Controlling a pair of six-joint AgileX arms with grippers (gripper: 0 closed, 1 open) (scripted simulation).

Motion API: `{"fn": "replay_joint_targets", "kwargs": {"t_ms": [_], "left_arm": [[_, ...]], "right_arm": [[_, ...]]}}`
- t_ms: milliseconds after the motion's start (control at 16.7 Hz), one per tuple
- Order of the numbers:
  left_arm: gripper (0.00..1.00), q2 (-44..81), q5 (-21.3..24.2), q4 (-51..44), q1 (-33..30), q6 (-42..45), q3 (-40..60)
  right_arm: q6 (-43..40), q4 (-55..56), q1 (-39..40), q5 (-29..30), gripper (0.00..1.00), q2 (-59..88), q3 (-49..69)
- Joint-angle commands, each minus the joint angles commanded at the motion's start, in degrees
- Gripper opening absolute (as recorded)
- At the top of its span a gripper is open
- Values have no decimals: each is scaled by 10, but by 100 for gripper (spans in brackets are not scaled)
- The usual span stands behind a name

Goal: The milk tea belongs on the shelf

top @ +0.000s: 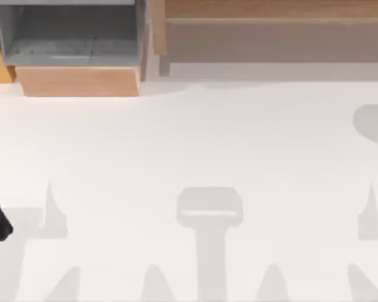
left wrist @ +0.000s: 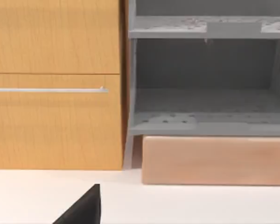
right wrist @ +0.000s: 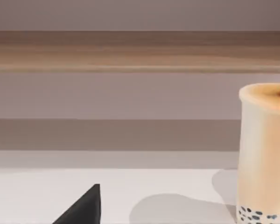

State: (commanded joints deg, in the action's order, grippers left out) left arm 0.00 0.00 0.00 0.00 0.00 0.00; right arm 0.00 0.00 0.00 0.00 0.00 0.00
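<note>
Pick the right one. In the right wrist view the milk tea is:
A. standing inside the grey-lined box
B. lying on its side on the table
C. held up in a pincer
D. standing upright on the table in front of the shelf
D: the milk tea stands upright on the white table, dark pearls at its bottom, with the brown shelf behind it and nothing gripping it.
</note>
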Motion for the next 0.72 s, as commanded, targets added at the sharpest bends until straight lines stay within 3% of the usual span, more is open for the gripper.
{"fn": "replay_joint_targets", "kwargs": {"t_ms": [360, 720], "left_arm": [[100, 0, 0, 0, 0, 0, 0], [100, 0, 0, 0, 0, 0, 0]], "right_arm": [[1, 59, -13, -16, 100, 60, 17], [1, 288, -71, -67, 100, 323, 68]]}}
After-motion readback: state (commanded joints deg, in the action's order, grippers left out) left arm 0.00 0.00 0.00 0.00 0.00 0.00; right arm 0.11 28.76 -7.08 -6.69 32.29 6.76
